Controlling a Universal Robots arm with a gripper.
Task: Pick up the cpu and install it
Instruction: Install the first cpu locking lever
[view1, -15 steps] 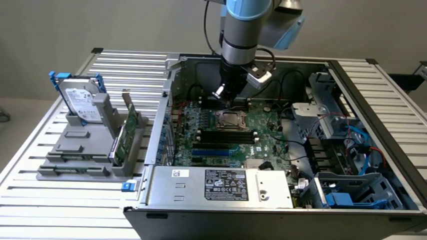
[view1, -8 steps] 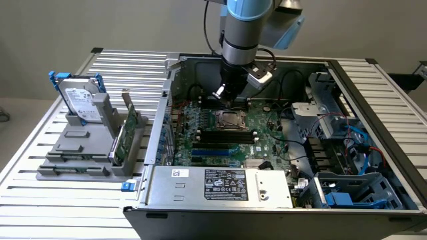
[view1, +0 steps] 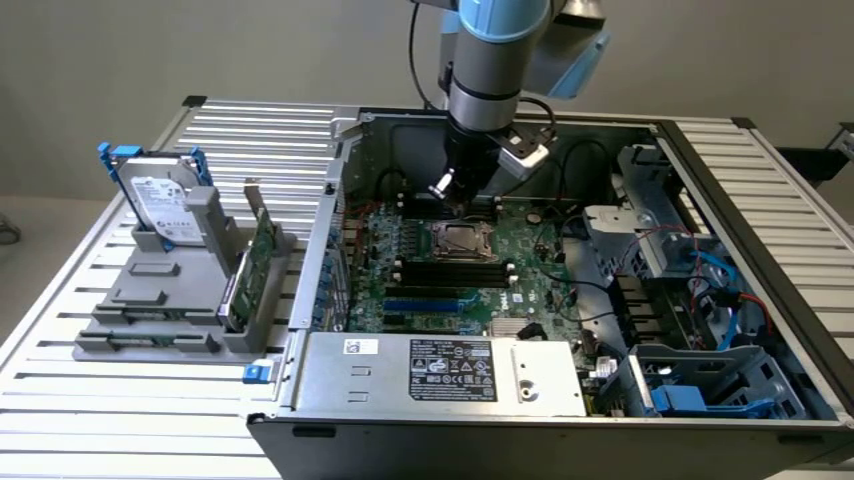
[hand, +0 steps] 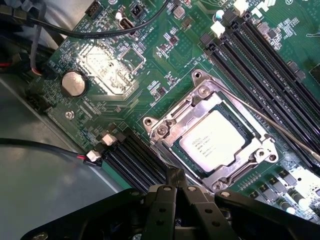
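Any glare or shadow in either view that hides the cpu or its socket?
Wrist view: a bright patch of light washes out the board near the coin cell, away from the cpu, whose lid reads evenly lit with faint print; the shut gripper is dark against the board. Exterior view: the socket sits in the case's dimmer interior, under the arm, without glare.

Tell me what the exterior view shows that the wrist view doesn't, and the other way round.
Exterior view alone: the whole open computer case on a slatted table, a grey stand holding a hard drive and a green card, the power supply, and the arm reaching down into the case.

Wrist view alone: the printed top of the cpu seated inside its metal socket frame, a round coin battery, and the shut gripper right beside the socket.

Both: the green motherboard, black memory slots and the socket.
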